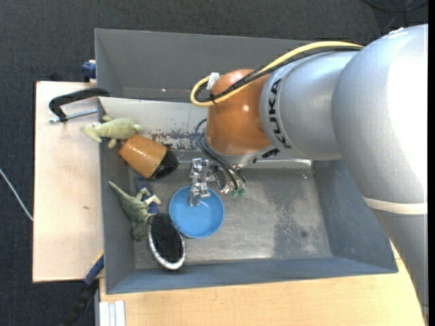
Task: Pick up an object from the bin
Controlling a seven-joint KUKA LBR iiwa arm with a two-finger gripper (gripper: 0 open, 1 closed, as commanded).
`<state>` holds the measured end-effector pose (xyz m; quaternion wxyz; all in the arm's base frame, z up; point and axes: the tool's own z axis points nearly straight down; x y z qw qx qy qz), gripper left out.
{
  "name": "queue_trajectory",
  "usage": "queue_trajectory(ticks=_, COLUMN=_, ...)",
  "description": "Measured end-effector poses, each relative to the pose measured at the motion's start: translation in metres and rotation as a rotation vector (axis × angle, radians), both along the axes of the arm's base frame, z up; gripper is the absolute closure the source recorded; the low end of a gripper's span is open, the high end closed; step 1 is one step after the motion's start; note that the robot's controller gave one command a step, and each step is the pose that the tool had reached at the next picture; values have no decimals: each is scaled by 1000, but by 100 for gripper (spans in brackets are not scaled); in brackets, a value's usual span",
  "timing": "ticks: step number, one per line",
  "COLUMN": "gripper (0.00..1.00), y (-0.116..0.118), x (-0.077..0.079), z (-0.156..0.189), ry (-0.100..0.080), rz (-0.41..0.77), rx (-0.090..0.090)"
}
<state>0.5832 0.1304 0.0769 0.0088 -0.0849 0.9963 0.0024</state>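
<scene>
Gripper [199, 185] low over back rim of blue round dish [197, 219], left-centre of bin [299, 229] floor, possibly touching, its opening not discernible, black oval brush [166, 243] just beside, front-left corner.

A: How is the scene lit?
B: Brightly, from above. The grey arm [380, 114] carries a broad pale sheen along its top, and its orange cover [234, 117] shows a soft glossy highlight.
A: And down inside the bin [204, 60]?
B: Its far wall is evenly lit, and its left and near walls sit darker. The blue disc [197, 219] stands out bright on the mottled grey floor, and the carpet [41, 32] around the bin is dark
</scene>
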Motion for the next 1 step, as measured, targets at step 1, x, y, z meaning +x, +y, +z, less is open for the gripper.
queue_trajectory(ticks=1, gripper=100, y=7, x=12, z=190, ry=0, rz=33, rx=-3)
